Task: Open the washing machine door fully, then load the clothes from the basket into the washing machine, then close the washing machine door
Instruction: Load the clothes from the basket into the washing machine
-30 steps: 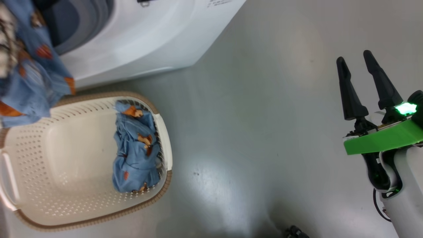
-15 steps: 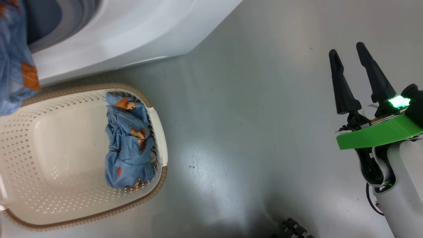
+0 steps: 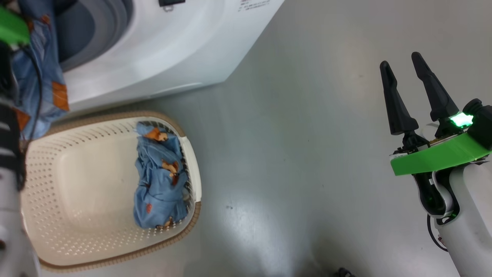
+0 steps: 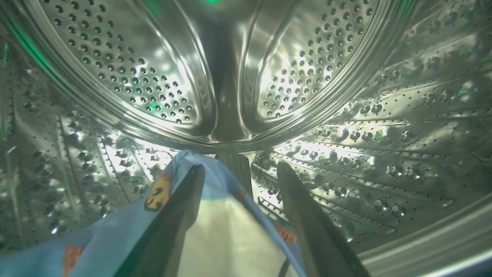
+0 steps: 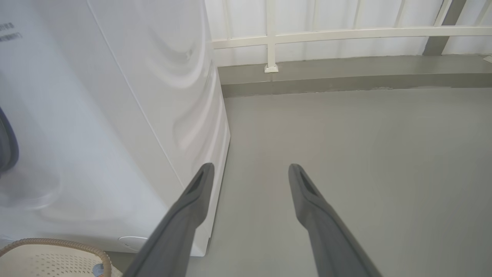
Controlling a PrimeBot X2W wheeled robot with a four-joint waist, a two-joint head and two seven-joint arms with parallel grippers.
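Note:
My left gripper (image 4: pixel 240 167) is inside the washing machine's steel drum (image 4: pixel 153 77), open, with a light blue bear-print garment (image 4: pixel 115 238) draped over its left finger and lying between the two. In the head view that garment (image 3: pixel 42 77) hangs from the grey opening (image 3: pixel 96 30) of the white washing machine (image 3: pixel 173 50), beside my left arm (image 3: pixel 9 173). The cream basket (image 3: pixel 84 181) sits on the floor below, with another blue piece of the clothes (image 3: pixel 159 184) bunched against its right wall. My right gripper (image 3: pixel 401 73) hovers open and empty, far right. The washing machine door is out of view.
Grey floor (image 3: pixel 292 154) stretches between the basket and my right arm. In the right wrist view the right gripper (image 5: pixel 250 167) points past the machine's side panel (image 5: pixel 115 115) toward a low kerb and white railing (image 5: pixel 326 34). The basket rim (image 5: pixel 77 246) is at lower left.
My left gripper has opened and let go of the blue garment inside the drum. The head camera shifted, and my left arm now shows at the left edge. The right arm held still.

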